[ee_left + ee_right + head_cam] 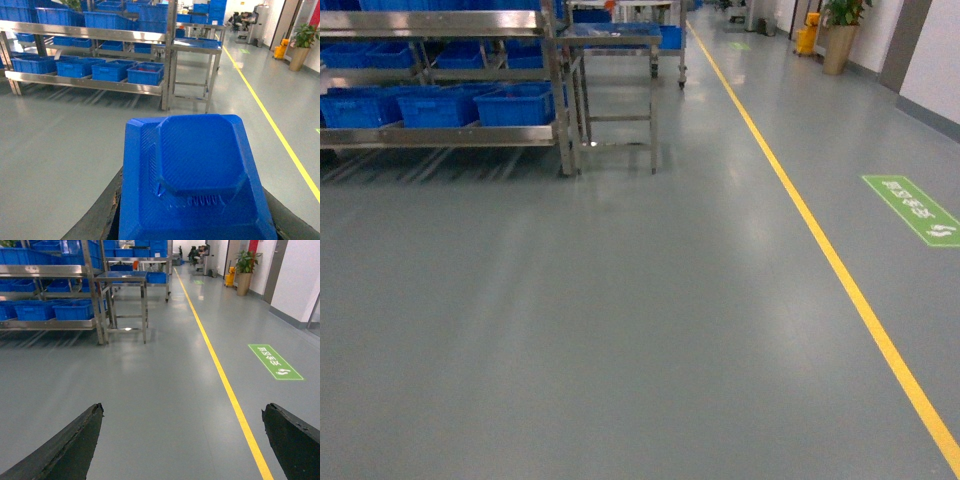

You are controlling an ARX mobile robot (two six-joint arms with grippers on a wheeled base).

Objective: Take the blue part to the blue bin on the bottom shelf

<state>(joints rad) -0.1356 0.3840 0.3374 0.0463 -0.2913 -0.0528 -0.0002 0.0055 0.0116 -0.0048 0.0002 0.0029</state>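
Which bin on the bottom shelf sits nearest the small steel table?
Find the steel rack left of the yellow floor line. On its bottom shelf, blue bins stand in a row. The target bin is rightmost, beside the corner upright, and alone shows something red inside.

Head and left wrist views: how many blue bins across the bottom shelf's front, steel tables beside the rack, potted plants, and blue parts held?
Blue bins on bottom shelf front: 4
Steel table: 1
Potted plant: 1
Blue part held: 1
Total: 7

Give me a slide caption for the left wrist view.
Left gripper carries the blue part toward the rack's bottom shelf of blue bins.
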